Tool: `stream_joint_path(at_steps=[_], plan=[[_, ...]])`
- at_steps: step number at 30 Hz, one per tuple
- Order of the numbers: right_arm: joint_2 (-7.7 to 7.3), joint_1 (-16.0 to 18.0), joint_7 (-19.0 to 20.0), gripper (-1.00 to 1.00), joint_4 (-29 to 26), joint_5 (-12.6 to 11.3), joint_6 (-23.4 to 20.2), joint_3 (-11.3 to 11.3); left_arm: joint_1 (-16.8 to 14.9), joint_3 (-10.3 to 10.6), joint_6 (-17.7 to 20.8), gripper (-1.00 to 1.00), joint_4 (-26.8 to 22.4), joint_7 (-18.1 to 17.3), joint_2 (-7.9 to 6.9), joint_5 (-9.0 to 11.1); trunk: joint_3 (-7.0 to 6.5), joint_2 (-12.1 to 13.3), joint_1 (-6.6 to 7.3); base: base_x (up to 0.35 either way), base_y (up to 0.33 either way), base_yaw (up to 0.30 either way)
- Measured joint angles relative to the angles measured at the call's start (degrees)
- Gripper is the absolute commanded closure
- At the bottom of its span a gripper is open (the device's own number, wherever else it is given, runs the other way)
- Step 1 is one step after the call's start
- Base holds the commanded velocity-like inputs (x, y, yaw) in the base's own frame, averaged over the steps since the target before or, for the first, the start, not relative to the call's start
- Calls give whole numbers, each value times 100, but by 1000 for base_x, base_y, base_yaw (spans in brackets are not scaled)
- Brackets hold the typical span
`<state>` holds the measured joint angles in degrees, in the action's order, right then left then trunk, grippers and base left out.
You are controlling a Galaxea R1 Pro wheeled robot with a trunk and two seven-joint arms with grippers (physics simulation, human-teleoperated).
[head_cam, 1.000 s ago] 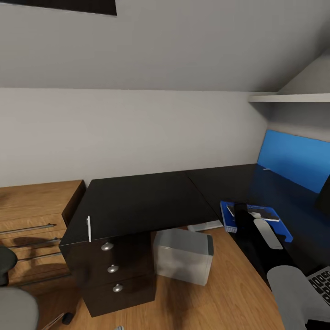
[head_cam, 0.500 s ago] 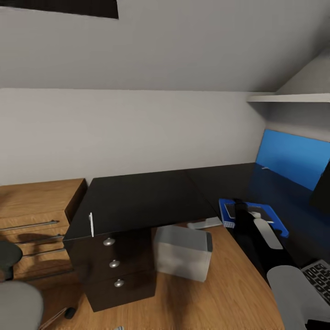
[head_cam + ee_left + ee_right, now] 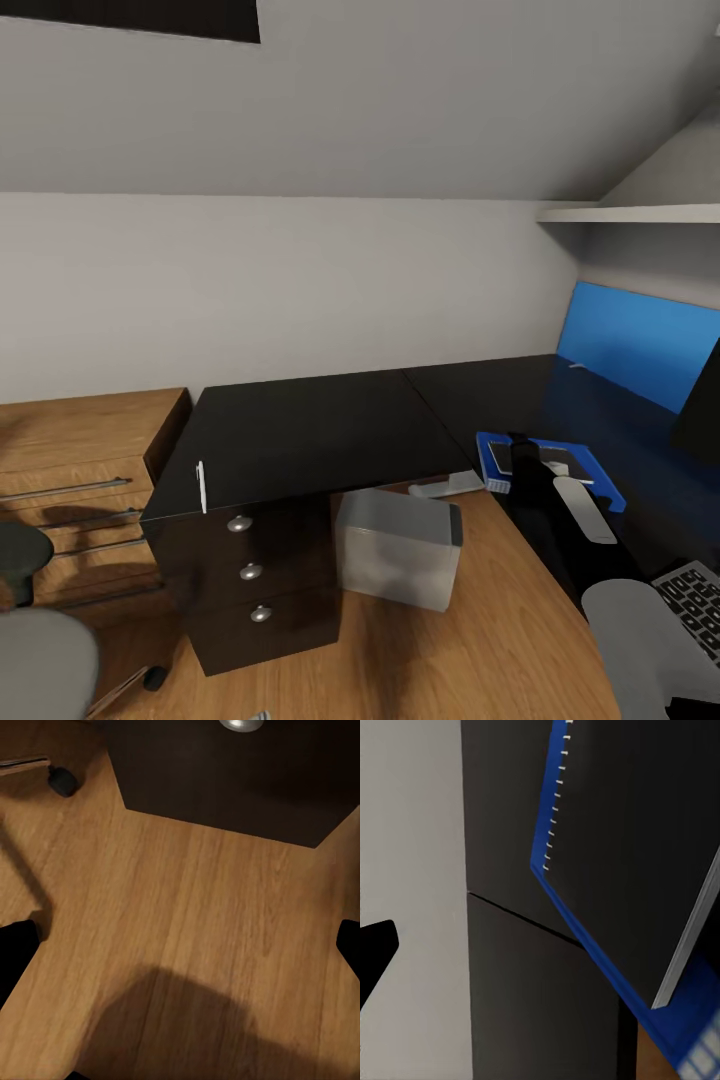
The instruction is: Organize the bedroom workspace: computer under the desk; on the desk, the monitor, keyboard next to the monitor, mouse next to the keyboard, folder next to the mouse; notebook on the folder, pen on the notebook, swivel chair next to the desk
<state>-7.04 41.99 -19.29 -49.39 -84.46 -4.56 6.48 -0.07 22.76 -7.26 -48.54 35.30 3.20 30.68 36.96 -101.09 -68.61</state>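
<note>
From our head camera, the black L-shaped bench (image 3: 310, 430) fills the corner under the sloped ceiling, its drawer unit (image 3: 250, 575) with three silver knobs at the near end of its left wing. A low wooden chest of drawers (image 3: 70, 470) stands just left of it, and a blue wall panel (image 3: 640, 345) backs the right wing. Under the bench, beside the drawers, sits the light grey computer (image 3: 397, 550) on the wood floor (image 3: 480, 640). The swivel chair (image 3: 35, 640) shows its grey seat and a black armrest at lower left, apart from the bench. A dark edge of the monitor (image 3: 700, 405) cuts in at far right. Our right arm (image 3: 570, 510) reaches forward over the right wing, its forearm above the blue folder (image 3: 595, 480), which lies flat on the bench at the inner corner edge with the dark notebook (image 3: 500, 457) on it. A corner of the keyboard (image 3: 695, 600) lies nearer us. A white pen (image 3: 202, 487) lies at the left wing's front edge above the drawers.

The left end effector (image 3: 180, 952) hangs over bare floor by the drawer unit's base, fingertips spread wide, holding nothing. Of the right end effector (image 3: 375, 945), one dark fingertip shows above the bench near the folder; we cannot tell how far it is spread.
</note>
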Motion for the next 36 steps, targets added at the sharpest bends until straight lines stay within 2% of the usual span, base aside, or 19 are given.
stream_joint_path(at_steps=[11, 18, 21, 30, 32, 34, 36], plan=[[0, 0, 6, -100, -2, 0, 0, 0, -1, -6, 0, -100, 18, 0, 0, 0, 0, 0, 0, -73, 0, 0], [12, 0, 46, -100, -83, 38, 0, -7, 0, -7, 5, -100, 25, -7, 0, 5, -125, 279, 153, -6, 0, 0], [30, 0, 65, -100, -101, 205, 0, -18, -1, -9, 8, -100, 32, -9, 0, 21, -179, 400, 219, 0, 0, 0], [48, -21, 63, -100, -265, 328, -3, -48, 0, -19, 6, -100, 35, -9, 0, 24, -341, 761, 417, 0, 0, 0], [60, -73, 62, -100, -371, 391, -6, -100, -1, -26, 3, -100, 35, -7, 0, 19, -377, 841, 461, 0, 0, 0], [74, -144, 60, -100, -494, 516, -7, -258, -1, -30, 1, -100, 35, -4, -2, 14, -412, 921, 505, 0, 0, 0], [80, -198, 43, -100, -636, 698, -8, -520, -1, -33, 1, -100, 35, -2, -4, 11, -448, 1001, 549, 0, 0, 0]])
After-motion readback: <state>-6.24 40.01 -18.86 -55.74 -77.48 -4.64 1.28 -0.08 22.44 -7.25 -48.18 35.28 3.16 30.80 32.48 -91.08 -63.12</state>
